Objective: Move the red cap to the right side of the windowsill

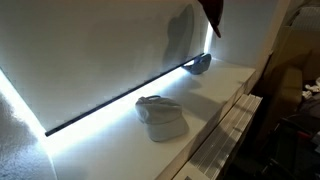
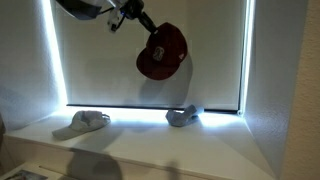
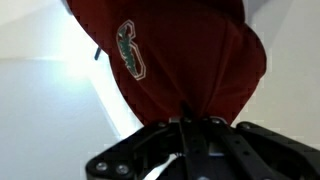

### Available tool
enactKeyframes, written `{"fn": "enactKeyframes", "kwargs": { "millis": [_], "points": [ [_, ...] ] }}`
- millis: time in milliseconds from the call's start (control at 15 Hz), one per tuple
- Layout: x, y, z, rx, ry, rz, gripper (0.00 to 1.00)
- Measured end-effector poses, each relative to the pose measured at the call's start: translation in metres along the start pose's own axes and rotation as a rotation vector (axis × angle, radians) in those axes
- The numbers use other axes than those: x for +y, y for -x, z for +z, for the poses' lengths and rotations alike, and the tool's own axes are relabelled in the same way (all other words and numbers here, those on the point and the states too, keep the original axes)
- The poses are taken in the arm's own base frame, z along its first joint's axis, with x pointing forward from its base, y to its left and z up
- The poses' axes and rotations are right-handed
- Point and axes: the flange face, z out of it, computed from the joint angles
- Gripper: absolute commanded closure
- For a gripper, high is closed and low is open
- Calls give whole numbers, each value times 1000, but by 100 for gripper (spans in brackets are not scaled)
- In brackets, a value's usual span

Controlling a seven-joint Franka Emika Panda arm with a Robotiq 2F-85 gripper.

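A: Whereabouts of the red cap (image 2: 162, 52)?

B: Up in the air, well above the windowsill (image 2: 150, 148), touching nothing on it. Hangs from the gripper (image 2: 128, 17) in front of the pale blind (image 2: 215, 60), tilted, in an exterior view. Only partly caught in an exterior view, red cap (image 1: 212, 14) cut off by the top edge of the frame.

A: And the grip?

B: Clamped on a bunched fold of the maroon fabric. Clearest in the wrist view: gripper (image 3: 190, 125) dark at the bottom, jaws drawn together with the cloth pinched between, red cap (image 3: 190, 60) filling most of the frame. Pale stitched emblem (image 3: 130, 50) on the fabric, turned toward the wrist camera.

A: Anything lying on the ledge itself?

B: Two more caps, seen in both exterior views. Pale grey-white cap (image 2: 82, 122) resting flat on the white surface; blue-grey cap (image 2: 183, 116) well apart from it, close against the back edge by the bright light strip (image 2: 130, 108). In that exterior view, red cap roughly over the stretch between the two, nearer the blue-grey one; hard to tell how far forward of the blind.
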Motion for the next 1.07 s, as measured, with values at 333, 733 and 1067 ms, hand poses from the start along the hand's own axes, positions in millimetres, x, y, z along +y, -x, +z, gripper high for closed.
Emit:
{"fn": "enactKeyframes", "kwargs": {
  "millis": [333,733,1067],
  "points": [
    [-60,45,36,-136,133,3,98],
    [5,17,113,-124,367,44,98],
    [65,40,169,-138,510,69,47]
  ]
}}
